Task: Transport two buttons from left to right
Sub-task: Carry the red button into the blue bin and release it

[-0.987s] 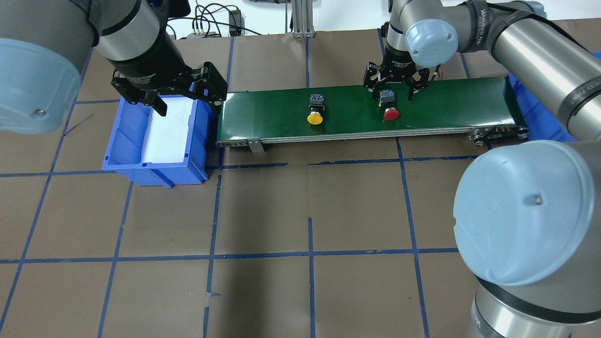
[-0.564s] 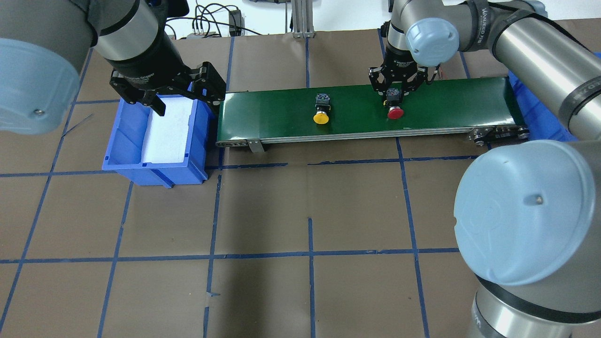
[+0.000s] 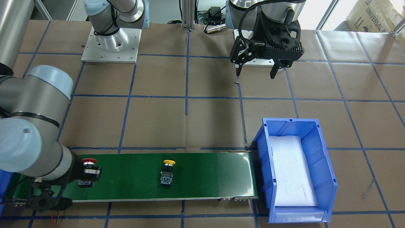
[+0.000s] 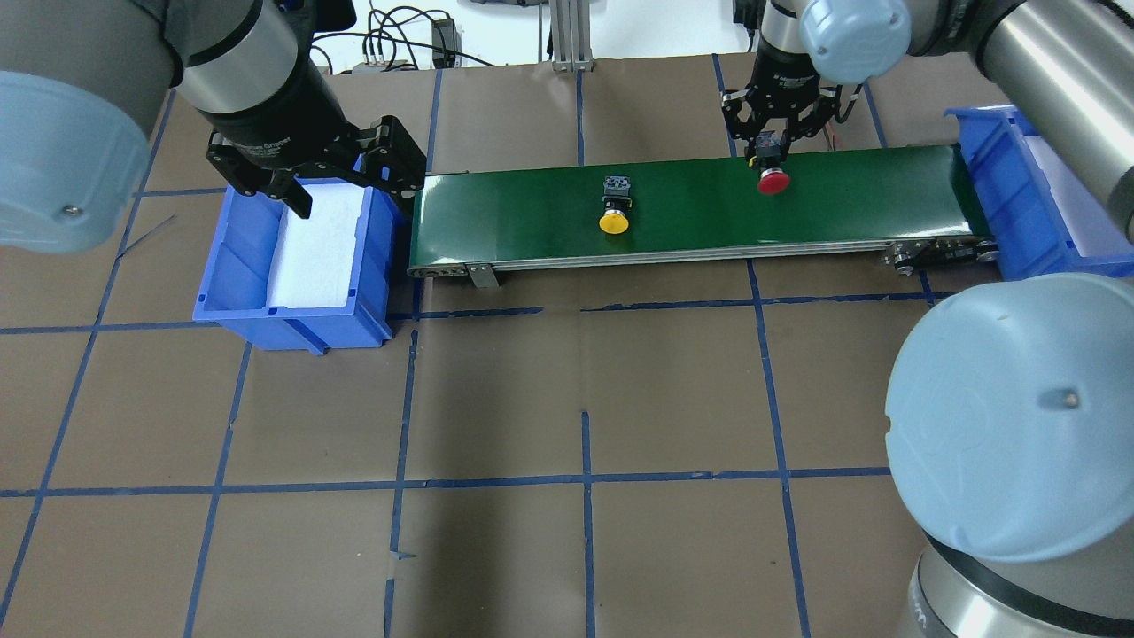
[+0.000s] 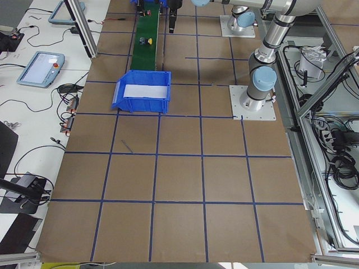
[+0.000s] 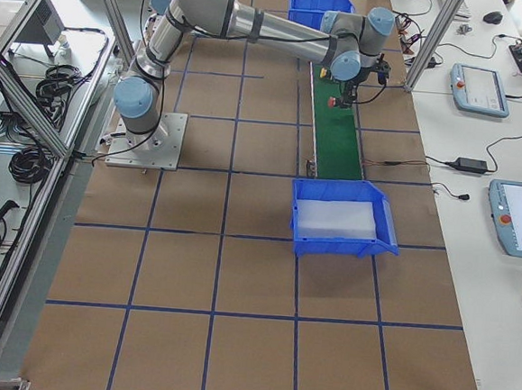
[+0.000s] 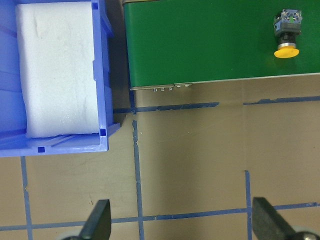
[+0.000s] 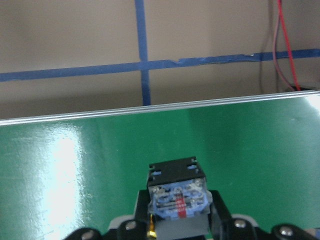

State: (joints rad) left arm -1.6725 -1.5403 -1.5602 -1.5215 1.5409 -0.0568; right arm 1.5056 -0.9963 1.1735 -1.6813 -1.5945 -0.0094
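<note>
Red button [image 4: 773,182] carried rightward, carton [image 3: 376,14] reads UNIVERSAL

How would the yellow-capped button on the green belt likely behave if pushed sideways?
The yellow-capped button looks rigid, so it would probably slide, not flex. Lying on its side, its round cap may swing it in an arc, while the squared block likely stops free rolling.

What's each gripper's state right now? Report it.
Left gripper: open, holding nothing.
Right gripper: closed on the red button.
</note>
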